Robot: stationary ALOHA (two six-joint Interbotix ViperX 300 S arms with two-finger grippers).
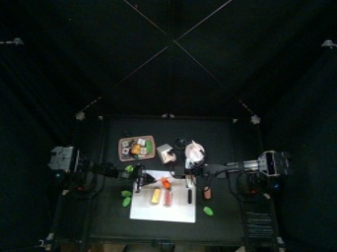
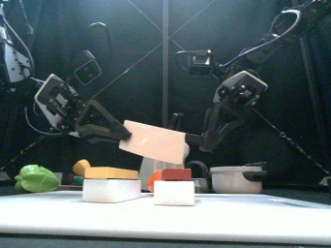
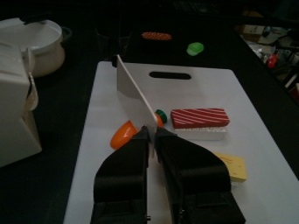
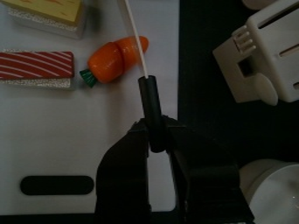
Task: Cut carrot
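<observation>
While the right gripper (image 4: 151, 129) is clenched on the black handle of the knife (image 4: 149, 98) and the left gripper (image 3: 153, 136) appears clamped on the blade's other end, the cut itself has not begun. Low in the middle of the front view, the carrot (image 4: 108, 59) lies on the white cutting board (image 4: 70, 131), just under the raised blade and beside a red-topped block. Next, I judge, the edge must come straight down across the carrot without sliding sideways.
</observation>
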